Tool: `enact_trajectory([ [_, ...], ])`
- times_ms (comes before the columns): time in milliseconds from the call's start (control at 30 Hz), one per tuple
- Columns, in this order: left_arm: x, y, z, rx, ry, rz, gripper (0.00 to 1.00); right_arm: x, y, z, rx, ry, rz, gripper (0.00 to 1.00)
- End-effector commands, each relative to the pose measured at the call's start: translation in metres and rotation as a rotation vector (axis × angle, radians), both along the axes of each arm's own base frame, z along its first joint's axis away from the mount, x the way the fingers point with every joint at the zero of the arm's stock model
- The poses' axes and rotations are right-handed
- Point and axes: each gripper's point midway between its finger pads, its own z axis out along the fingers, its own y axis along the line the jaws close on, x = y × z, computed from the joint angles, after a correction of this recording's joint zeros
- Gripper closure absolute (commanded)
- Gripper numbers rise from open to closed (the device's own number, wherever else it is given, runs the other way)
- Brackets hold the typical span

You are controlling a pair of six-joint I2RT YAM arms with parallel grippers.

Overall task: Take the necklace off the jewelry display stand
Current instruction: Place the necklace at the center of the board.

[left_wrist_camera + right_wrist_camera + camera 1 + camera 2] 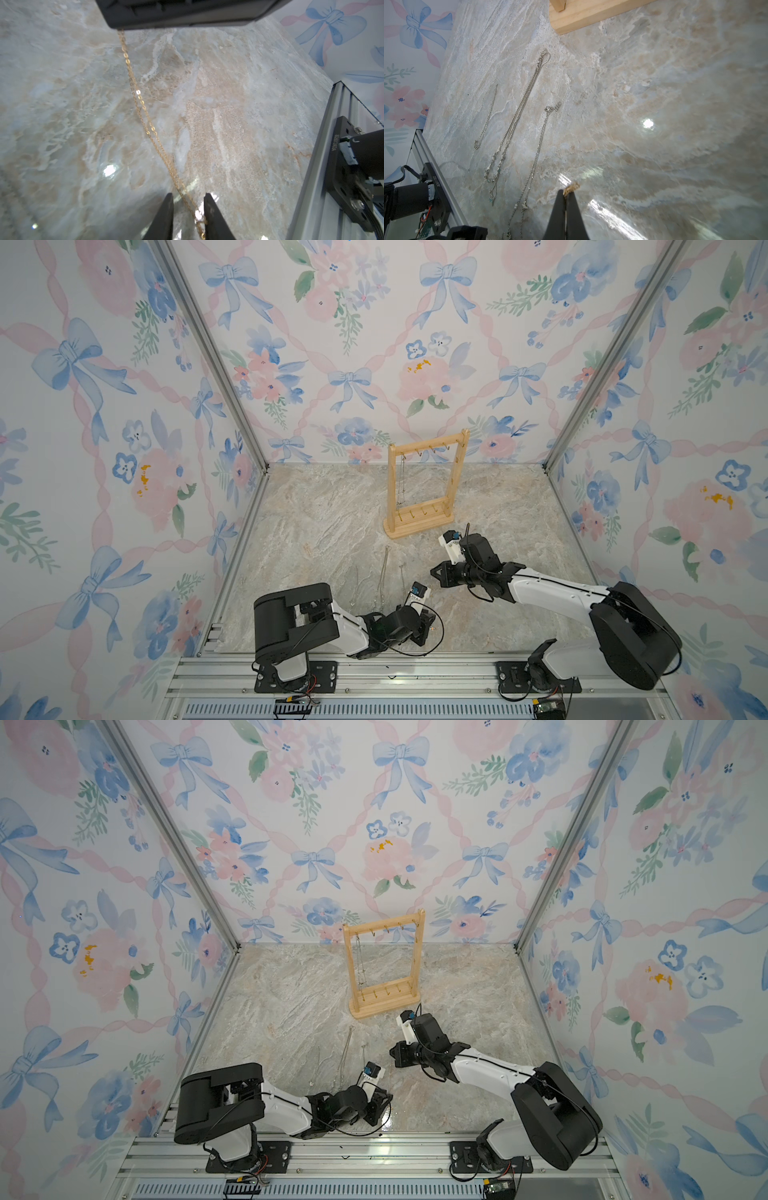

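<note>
Gold necklace (143, 108) off the jewelry display stand (391, 489), stretched over marble table (228, 104). One end pinched in closed right gripper (566, 192), lower centre of right wrist view; chain passing between parted jaws of left gripper (188, 196), bottom centre. Stand upright just right of centre in top left view, at centre in top right view.

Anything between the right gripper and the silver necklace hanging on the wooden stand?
Nothing visible: only bare marble tabletop separates the right gripper from the light wooden frame stand and its silver necklace. That gripper is shut on a thin gold chain, though.
</note>
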Motion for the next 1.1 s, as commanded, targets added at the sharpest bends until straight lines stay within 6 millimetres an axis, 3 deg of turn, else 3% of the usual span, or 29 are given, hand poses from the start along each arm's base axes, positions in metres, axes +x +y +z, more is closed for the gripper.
enact_trajectory([
  [0,-0.014,0.034,-0.040,0.175,0.054,-0.009,0.72,0.008,-0.004,-0.004,-0.016,0.030,-0.041,1.00],
  [667,-0.018,0.035,-0.038,0.170,0.050,-0.016,0.73,0.024,0.000,-0.023,-0.022,0.110,-0.068,1.00],
  [933,-0.017,0.016,-0.016,0.117,0.028,-0.052,0.89,0.024,-0.001,-0.024,-0.016,0.113,-0.072,1.00],
  [1067,-0.015,0.006,-0.005,0.107,0.007,-0.066,0.92,0.024,-0.002,-0.024,-0.014,0.116,-0.074,1.00],
])
